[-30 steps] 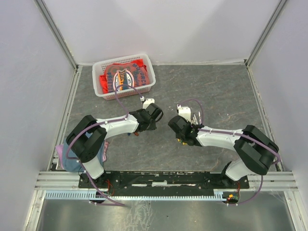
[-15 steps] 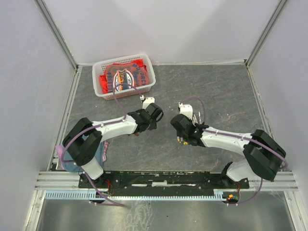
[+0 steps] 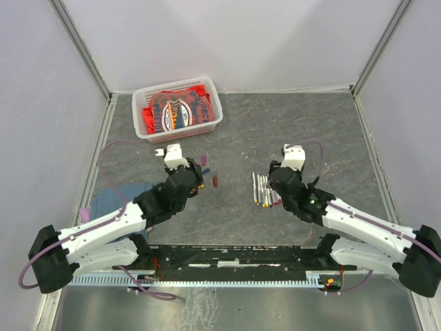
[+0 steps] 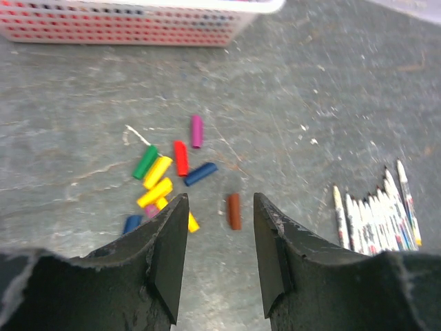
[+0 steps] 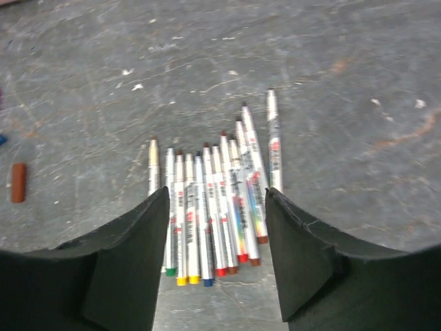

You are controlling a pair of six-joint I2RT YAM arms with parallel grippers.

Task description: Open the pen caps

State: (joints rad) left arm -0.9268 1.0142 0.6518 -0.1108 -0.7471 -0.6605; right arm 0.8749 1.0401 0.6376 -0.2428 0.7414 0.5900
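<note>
Several loose pen caps [image 4: 180,158] in green, yellow, red, purple and blue lie scattered on the grey table. A brown cap [image 4: 234,211] lies apart, ahead of the gap between my left jaws, and also shows as the brown cap [image 3: 215,181] from above. My left gripper [image 4: 220,200] [image 3: 196,178] hovers open and empty just behind the caps. A row of white pen barrels [image 5: 213,207] [image 3: 265,189], tips bare, lies side by side. My right gripper [image 5: 217,192] [image 3: 277,181] hangs open and empty over their near ends.
A white basket [image 3: 172,85] with a red printed cloth [image 3: 176,110] stands at the back left. A blue cloth [image 3: 114,200] lies by the left arm. Metal frame rails and white walls close in the table.
Both arms have drawn apart from the table's middle, the left going left, the right going right. Both jaws have widened. The caps and the pen row now show.
</note>
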